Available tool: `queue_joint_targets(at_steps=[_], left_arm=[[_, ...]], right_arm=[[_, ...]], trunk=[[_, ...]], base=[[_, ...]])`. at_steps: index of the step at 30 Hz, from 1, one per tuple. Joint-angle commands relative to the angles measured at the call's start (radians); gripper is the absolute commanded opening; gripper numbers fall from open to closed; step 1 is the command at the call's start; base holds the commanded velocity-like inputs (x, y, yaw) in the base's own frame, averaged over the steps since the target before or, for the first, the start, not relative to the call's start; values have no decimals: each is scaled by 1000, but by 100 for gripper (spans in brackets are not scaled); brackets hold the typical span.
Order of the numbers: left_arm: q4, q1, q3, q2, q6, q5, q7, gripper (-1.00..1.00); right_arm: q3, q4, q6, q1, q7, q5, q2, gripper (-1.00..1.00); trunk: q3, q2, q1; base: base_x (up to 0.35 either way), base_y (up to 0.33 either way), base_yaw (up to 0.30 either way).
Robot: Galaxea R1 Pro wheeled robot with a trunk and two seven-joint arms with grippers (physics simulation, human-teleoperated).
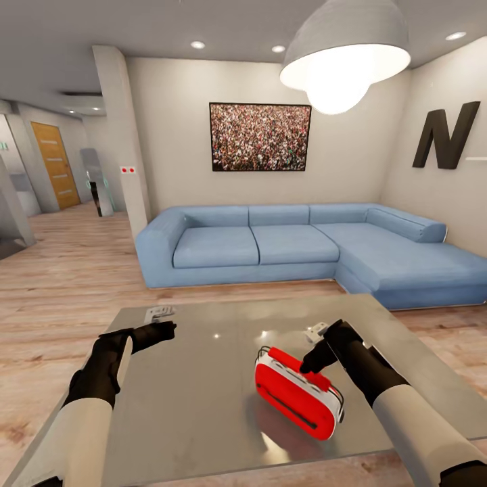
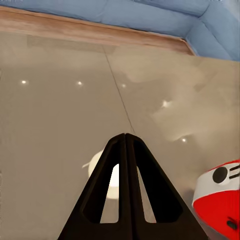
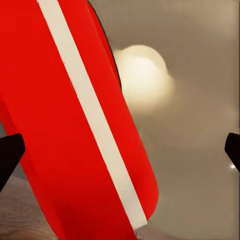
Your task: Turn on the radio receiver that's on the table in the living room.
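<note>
Radio receiver [image 1: 297, 393]: lying tilted on the glossy grey table [image 1: 203, 406].
Right gripper [image 1: 312, 366]: fingers spread apart, above the receiver's top.
Left gripper [image 2: 125, 137]: fingers pressed together, hovering over the table.

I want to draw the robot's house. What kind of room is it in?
It looks like a living room: there's a big blue corner sofa, a low shiny grey table with a little red radio on it, and a crowd picture on the wall.
</note>
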Motion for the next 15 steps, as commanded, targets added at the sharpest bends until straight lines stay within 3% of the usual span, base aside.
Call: queue_joint_targets(at_steps=[1,15], left_arm=[[0,0,0,0,0,0,0,-100],[0,0,0,-2,1,-2,2,-100]], right_arm=[[0,0,0,0,0,0,0,100],[0,0,-1,0,0,1,0,100]], trunk=[[3,7,-4],[47,105,-58]], base=[[0,0,0],[0,0,0]])
